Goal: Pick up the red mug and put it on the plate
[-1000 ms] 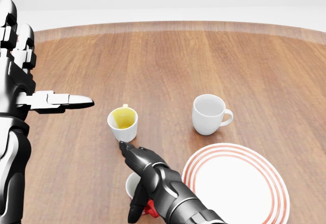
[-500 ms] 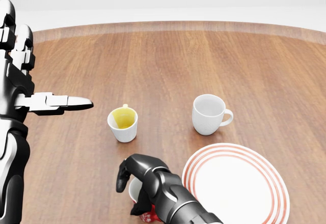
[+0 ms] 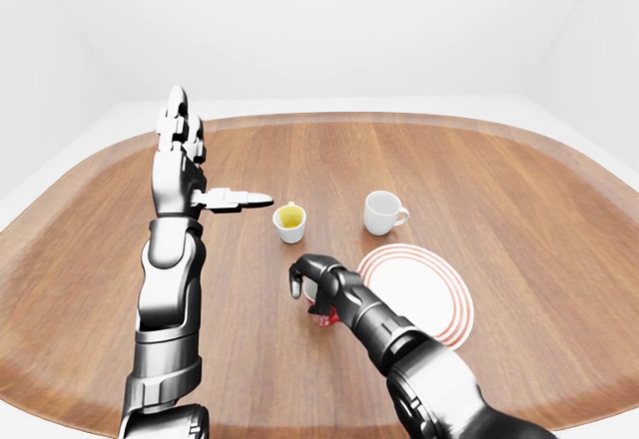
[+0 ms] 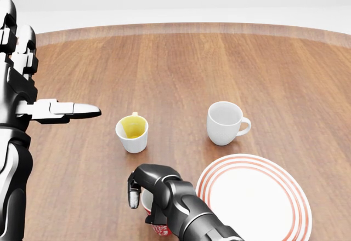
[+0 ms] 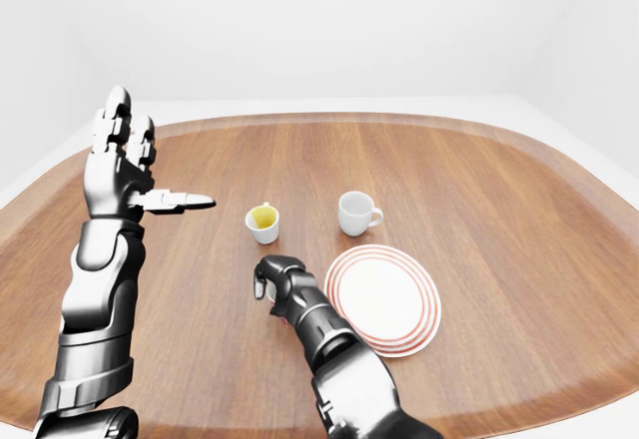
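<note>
The red mug (image 4: 160,229) stands on the wooden table at the bottom of the head view, just left of the plate (image 4: 258,197). Only its white inside and a strip of red wall show under my right hand (image 4: 149,193). That hand reaches in from the bottom edge, and its fingers are curled down round the mug's rim and side. The plate is white with red rings and has nothing on it. My left hand (image 4: 24,87) is held up at the left edge, open and empty, with its thumb pointing right.
A small white cup with a yellow inside (image 4: 132,133) stands just above the red mug. A white mug (image 4: 225,122) stands above the plate, handle to the right. The table's rounded far edge (image 3: 349,117) shows in the left-eye view.
My right hand's fingers, stretched flat over the red mug a second ago, have curled down and closed round it. The left arm and the other cups have not moved.
</note>
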Controlling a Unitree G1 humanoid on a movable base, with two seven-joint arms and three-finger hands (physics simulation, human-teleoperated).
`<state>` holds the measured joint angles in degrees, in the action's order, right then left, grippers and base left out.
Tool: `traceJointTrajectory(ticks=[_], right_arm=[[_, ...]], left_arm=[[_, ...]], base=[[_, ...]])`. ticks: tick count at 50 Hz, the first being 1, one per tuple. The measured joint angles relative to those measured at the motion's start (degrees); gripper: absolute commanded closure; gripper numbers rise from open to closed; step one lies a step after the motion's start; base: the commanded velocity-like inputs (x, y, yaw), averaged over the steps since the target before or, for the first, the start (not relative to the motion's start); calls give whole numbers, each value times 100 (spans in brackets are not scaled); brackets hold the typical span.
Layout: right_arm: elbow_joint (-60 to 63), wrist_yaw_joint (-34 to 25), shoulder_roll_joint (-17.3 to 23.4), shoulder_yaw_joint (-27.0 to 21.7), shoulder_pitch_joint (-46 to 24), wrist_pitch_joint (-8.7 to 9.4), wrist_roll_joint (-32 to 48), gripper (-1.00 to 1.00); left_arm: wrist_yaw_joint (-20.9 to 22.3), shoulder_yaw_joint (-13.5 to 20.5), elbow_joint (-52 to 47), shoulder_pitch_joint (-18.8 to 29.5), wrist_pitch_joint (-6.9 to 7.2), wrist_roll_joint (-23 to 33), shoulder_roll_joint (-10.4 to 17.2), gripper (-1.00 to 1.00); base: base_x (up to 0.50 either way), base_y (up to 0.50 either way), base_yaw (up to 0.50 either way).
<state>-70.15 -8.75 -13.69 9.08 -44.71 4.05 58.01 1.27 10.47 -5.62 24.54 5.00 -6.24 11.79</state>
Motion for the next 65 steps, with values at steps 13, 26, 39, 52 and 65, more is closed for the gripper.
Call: traceJointTrajectory(ticks=[13, 26, 39, 52, 65], right_arm=[[631, -353, 33, 37, -67, 95, 98, 100], [2785, -1556, 44, 191, 193, 95, 470, 100], [4366, -2550, 71, 224, 334, 94, 846, 100], [5025, -2928, 301, 100, 460, 94, 881, 100], [5251, -2960, 684, -93, 649, 94, 704, 100]], left_arm=[[-4, -9, -23, 19, 0, -20, -7, -100], [11, -58, -26, -8, 0, 9, -52, -100], [41, -66, -83, -43, 0, 35, -72, -100], [63, -35, -83, -91, 0, 21, -63, -100], [59, -38, -102, -85, 0, 25, -56, -100]], base=[[0, 0, 0], [0, 0, 0], [0, 0, 0], [0, 0, 0], [0, 0, 0]])
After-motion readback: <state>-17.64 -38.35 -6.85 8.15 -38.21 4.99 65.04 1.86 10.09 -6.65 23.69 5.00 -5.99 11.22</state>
